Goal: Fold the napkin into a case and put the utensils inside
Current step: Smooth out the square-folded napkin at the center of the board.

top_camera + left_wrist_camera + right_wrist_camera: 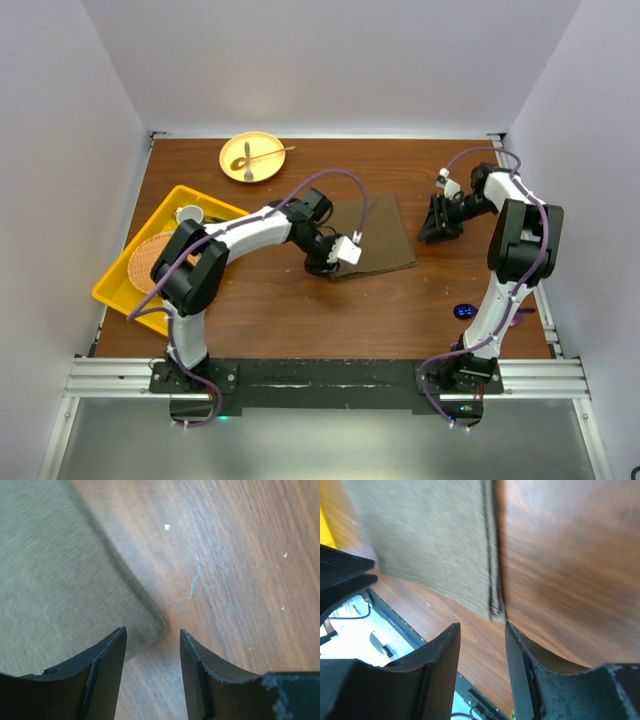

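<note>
1. Top external view: the olive-brown napkin (375, 235) lies flat in the middle of the wooden table (280, 310). It is folded to a squarish pad, not yet a narrow case.
   - The left gripper (322, 266) sits at the napkin's near left corner.
   - The right gripper (437, 226) stands just off its right edge.
   - The blue spoon (465, 311) lies on bare wood beside the right arm, well apart from the cloth.
   - More cutlery (255, 155) rests on the yellow plate (235, 170) at the far edge.
   - A yellow tray (112, 286) on the left holds a woven mat (150, 262) and a cup (189, 214).

2. Left wrist view: the two fingers (107, 675) stand apart with nothing between them. The napkin's corner (145, 627) lies on the wood just ahead of the gap, and no contact shows. That free corner looks like the natural place to pinch.

3. Right wrist view: these fingers (520, 670) are also parted and empty. Straight ahead runs the napkin's right edge (492, 580), where dark lines show several stacked layers.
   - The cloth looks light, soft and limp, so it will likely sag when lifted and slide on the smooth table.
   - A pinch at an edge or corner should probably take all the layers together, or the stack may peel apart.
   - The spoon is slim and glossy and lies flat, so it is probably slippery. Gripping across its thin handle seems safest.
</note>
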`<state>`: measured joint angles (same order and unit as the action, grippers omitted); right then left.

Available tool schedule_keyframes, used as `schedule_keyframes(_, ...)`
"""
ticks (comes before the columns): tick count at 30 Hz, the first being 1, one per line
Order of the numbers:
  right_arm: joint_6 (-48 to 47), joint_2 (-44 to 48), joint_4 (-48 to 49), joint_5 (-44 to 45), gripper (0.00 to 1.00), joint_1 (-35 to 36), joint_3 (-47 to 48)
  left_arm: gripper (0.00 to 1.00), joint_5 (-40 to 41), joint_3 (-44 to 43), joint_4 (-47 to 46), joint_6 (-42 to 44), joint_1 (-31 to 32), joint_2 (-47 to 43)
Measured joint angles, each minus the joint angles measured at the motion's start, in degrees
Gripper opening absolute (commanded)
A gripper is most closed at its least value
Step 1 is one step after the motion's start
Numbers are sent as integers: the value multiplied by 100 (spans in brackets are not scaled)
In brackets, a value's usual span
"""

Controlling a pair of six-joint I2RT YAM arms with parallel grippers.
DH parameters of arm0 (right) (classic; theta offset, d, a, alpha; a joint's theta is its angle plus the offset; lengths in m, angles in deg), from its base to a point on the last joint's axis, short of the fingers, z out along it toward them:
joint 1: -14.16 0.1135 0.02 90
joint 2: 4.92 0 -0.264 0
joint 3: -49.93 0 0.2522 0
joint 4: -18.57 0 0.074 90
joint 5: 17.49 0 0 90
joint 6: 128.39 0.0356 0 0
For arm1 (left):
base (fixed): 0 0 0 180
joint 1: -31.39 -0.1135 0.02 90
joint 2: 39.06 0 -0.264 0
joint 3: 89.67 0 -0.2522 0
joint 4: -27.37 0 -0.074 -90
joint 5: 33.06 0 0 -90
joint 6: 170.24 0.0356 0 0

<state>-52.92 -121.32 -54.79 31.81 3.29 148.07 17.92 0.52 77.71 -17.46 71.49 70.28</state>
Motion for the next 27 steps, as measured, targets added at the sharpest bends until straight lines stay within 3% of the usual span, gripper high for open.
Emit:
schedule_keyframes(6,138,-35,227,-579,43,168,369,49,-531,103,-1071,-2074,-763,-372)
schedule_keyframes(9,339,-125,490,-739,42,498,428,42,-634,144,-1943,-3456,-1012,-444)
schedule_keyframes(14,553,-450,940,-833,38,1086,413,28,-1023,407,-2988,-5062,-1005,-315)
schedule_keyframes(19,531,-601,1156,-667,38,1108,-55,25,-1263,686,-3268,-5775,-970,133)
schedule_keyframes(25,474,-254,1176,-772,37,999,-990,26,-1329,807,-3029,-5917,-970,586)
schedule_keyframes(27,437,-39,1156,-767,38,1008,-1370,31,-1329,804,-2900,-5866,-970,605)
